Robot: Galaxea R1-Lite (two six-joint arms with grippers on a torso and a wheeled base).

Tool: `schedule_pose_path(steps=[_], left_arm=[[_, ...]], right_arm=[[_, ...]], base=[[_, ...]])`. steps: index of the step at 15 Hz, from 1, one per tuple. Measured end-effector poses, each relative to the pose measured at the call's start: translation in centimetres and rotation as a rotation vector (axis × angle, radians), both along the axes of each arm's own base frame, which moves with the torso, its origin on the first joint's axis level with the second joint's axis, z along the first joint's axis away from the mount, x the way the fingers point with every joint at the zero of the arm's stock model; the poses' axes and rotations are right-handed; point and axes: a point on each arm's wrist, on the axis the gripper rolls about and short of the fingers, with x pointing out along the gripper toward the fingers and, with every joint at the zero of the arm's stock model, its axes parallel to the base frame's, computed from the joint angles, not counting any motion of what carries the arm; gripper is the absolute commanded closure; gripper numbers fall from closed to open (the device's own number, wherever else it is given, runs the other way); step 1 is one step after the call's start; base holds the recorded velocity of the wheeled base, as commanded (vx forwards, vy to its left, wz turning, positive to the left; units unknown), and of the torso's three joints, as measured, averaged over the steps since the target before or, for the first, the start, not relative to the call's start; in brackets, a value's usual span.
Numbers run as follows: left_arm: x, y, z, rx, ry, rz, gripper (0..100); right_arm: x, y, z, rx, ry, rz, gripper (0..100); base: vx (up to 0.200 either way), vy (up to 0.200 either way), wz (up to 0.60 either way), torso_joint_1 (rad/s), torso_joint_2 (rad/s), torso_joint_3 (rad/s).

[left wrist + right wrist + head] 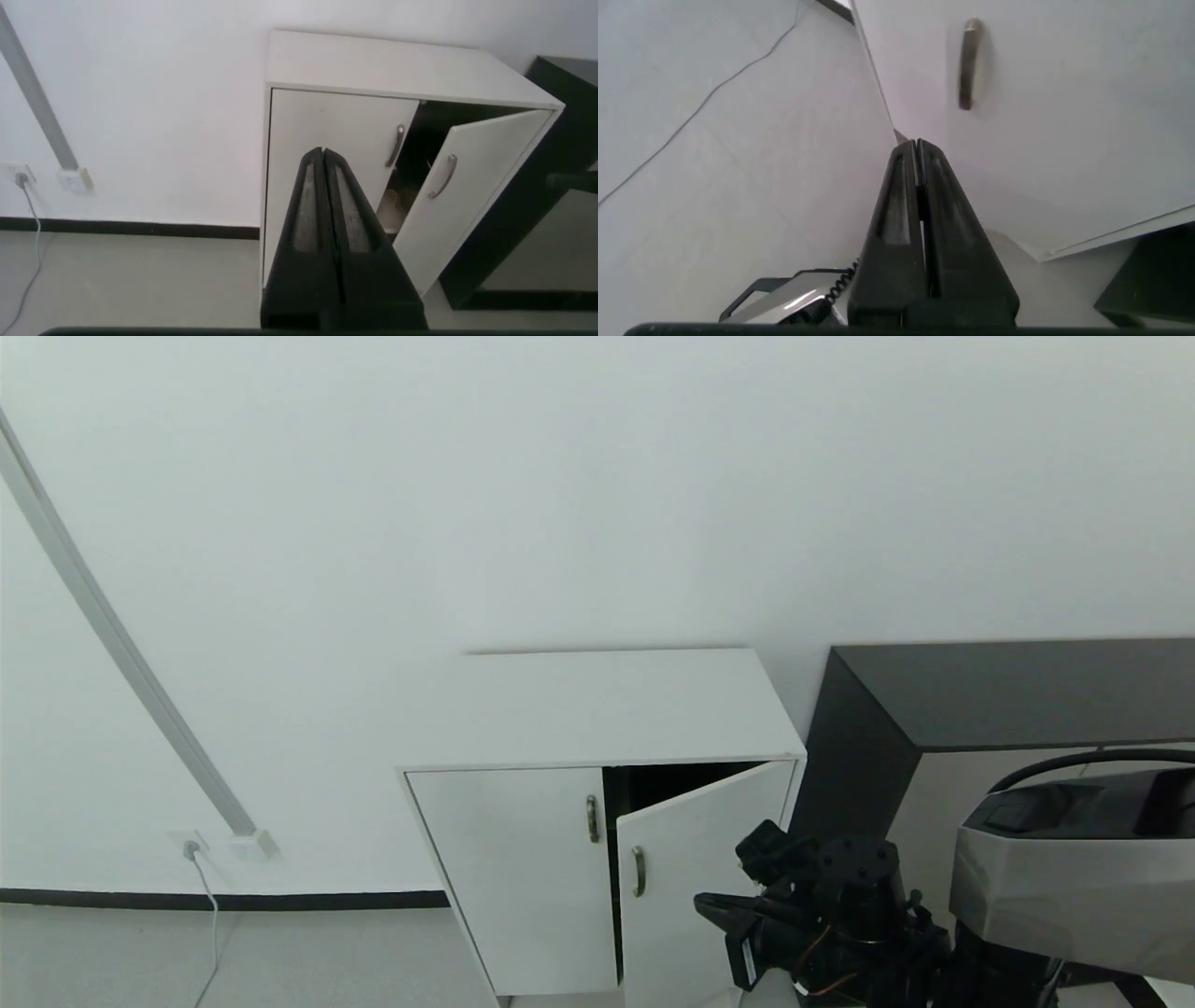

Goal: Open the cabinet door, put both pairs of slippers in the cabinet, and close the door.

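Now the flat right door (695, 859) of the boxy white cabinet (607, 709) hangs ajar; facing it, tapered left gripper (323, 154) and right gripper (917, 145) are closed.

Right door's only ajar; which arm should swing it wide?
Right, probably: the right gripper sits shut close by the handle of the ajar door, while the left gripper views the cabinet from farther back.

The cabinet (597, 709) runs off the head view's edge at 6 o'clock. Behind its ajar right door (695, 840) the interior is dark, and a pale patch (397, 201) there is too dim to identify. The black desk (1027, 691) is cut at 3 o'clock.
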Motion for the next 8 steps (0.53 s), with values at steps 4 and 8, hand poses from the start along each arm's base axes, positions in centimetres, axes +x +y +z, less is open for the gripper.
schedule_pose_path(steps=[4, 8], left_arm=[[0.0, 0.0, 0.0, -0.001, 0.0, 0.0, 100], [0.0, 0.0, 0.0, -0.003, 0.0, 0.001, 100]], right_arm=[[1.4, 1.0, -1.0, -0.022, 0.021, -0.015, 100], [4.2, 2.5, -0.8, -0.058, 0.025, -0.089, 100]], base=[[0.0, 0.0, 0.0, 0.0, 0.0, 0.0], [0.0, 0.0, 0.0, 0.0, 0.0, 0.0]])
